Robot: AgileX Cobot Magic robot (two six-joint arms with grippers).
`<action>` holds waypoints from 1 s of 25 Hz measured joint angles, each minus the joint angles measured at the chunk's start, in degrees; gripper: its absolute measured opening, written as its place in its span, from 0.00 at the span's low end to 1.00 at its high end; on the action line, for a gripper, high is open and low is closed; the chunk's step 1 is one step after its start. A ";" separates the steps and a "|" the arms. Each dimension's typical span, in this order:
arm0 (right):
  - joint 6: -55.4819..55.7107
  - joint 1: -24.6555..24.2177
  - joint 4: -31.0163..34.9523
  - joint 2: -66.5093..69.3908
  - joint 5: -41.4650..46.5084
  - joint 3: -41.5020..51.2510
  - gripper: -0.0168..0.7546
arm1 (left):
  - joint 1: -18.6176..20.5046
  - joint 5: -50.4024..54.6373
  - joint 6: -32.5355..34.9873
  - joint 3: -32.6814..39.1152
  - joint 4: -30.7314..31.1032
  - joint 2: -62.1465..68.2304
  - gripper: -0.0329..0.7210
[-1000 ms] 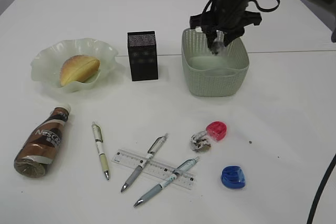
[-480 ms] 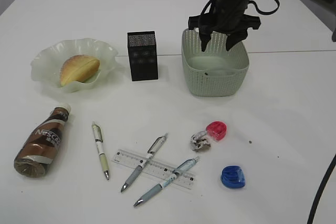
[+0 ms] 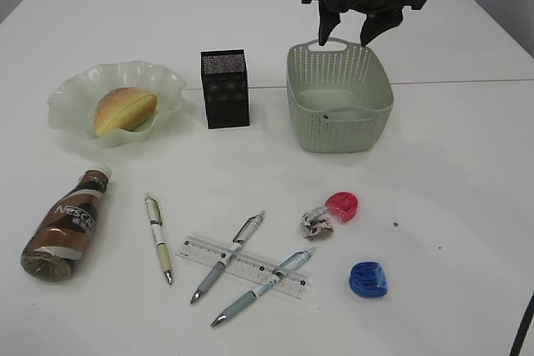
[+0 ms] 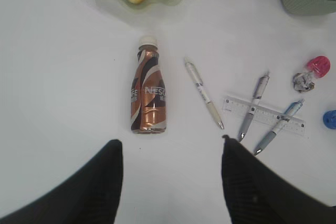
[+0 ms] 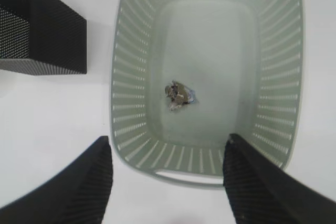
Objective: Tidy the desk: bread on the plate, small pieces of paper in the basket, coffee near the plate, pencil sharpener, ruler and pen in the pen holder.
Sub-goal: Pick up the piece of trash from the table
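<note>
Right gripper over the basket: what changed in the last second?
The right gripper let go of a crumpled paper piece, which now lies in the basket, then rose clear of the rim with its jaws open. The bread, coffee, ruler and second paper wad stayed put.

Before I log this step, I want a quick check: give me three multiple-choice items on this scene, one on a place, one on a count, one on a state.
1. Where does the bread lie?
A. on the plate
B. in the basket
C. beside the ruler

2. How many pens lie on the desk?
A. one
B. three
C. five

3. How is the right gripper?
A. shut on a paper scrap
B. open, above the basket
C. resting on the desk

Answers: 1 A, the bun sits in the ruffled dish. 2 B, three lie near the ruler. 3 B, its jaws stand apart, empty.
</note>
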 joint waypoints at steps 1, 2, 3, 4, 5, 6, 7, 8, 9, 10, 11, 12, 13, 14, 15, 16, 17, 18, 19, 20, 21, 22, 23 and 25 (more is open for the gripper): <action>-0.08 0.00 0.49 -0.91 0.00 1.00 0.65 | 0.00 0.00 0.00 0.00 0.00 0.00 0.62; -0.34 0.00 0.88 -1.73 0.00 2.47 0.65 | 0.00 0.00 0.00 0.00 0.00 0.00 0.62; -0.48 0.24 1.14 -2.80 0.00 4.43 0.65 | 0.00 0.00 0.00 0.00 0.00 0.00 0.62; -0.48 0.34 1.36 -3.78 0.00 6.01 0.65 | 0.00 0.00 0.00 0.00 0.00 0.00 0.62; -0.48 0.60 1.35 -4.98 0.00 7.70 0.66 | 0.00 0.00 0.00 0.00 0.00 0.00 0.62; -0.48 0.87 1.35 -6.18 0.00 9.78 0.66 | 0.00 0.00 0.00 0.00 -0.03 0.00 0.62; -0.48 1.29 1.46 -7.44 0.00 11.93 0.66 | 0.00 0.00 0.00 0.00 -0.03 0.00 0.62; -0.48 1.68 1.58 -8.48 0.00 13.77 0.66 | 0.00 0.00 0.00 0.00 -0.03 0.00 0.62; -0.48 2.18 1.70 -9.70 0.00 15.95 0.66 | 0.00 0.00 0.00 0.00 -0.03 0.00 0.62; -0.25 2.98 1.96 -10.85 0.00 18.39 0.66 | 0.00 0.00 0.00 0.00 -0.03 0.00 0.62; 0.15 3.71 2.09 -11.72 0.00 20.00 0.66 | 0.00 0.00 0.00 0.00 -0.03 0.00 0.62; 0.65 4.71 2.09 -12.57 0.00 21.45 0.66 | 0.00 0.00 0.00 0.00 -0.03 0.00 0.62; 1.17 5.78 2.09 -13.11 0.00 22.96 0.66 | 0.00 0.00 0.00 0.00 -0.03 0.00 0.62; 1.53 6.90 2.21 -13.51 0.00 24.15 0.66 | 0.00 0.00 0.00 0.00 -0.03 0.00 0.62; 1.95 7.83 2.29 -13.64 0.00 25.00 0.66 | 0.00 0.00 0.00 0.00 -0.03 0.00 0.62; 2.47 8.92 2.45 -13.64 0.00 25.90 0.66 | 0.00 0.00 0.00 0.00 -0.03 0.00 0.62; 3.03 9.91 2.44 -13.64 0.00 26.85 0.66 | 0.00 0.00 0.00 0.00 -0.03 0.00 0.62; 3.41 10.62 2.54 -13.64 0.00 27.42 0.66 | 0.00 0.00 0.00 0.00 -0.03 0.00 0.62; 4.03 11.27 2.48 -13.64 0.00 27.87 0.66 | 0.00 0.00 0.00 0.00 -0.03 0.00 0.62; 4.44 11.80 2.58 -13.64 -0.11 28.16 0.66 | 0.00 0.00 0.00 0.00 -0.03 0.00 0.62; 4.71 12.05 2.71 -13.64 -0.11 28.42 0.66 | 0.00 0.00 0.00 0.00 -0.03 0.00 0.62; 4.96 12.19 2.71 -13.64 -0.11 28.64 0.66 | 0.00 0.00 0.00 0.00 -0.03 0.00 0.62; 5.07 12.18 2.71 -13.64 -0.11 28.77 0.66 | 0.00 0.00 0.00 0.00 -0.03 0.00 0.62; 5.17 12.18 2.71 -13.64 -0.20 29.78 0.66 | 0.00 0.00 0.00 0.00 -0.03 0.00 0.62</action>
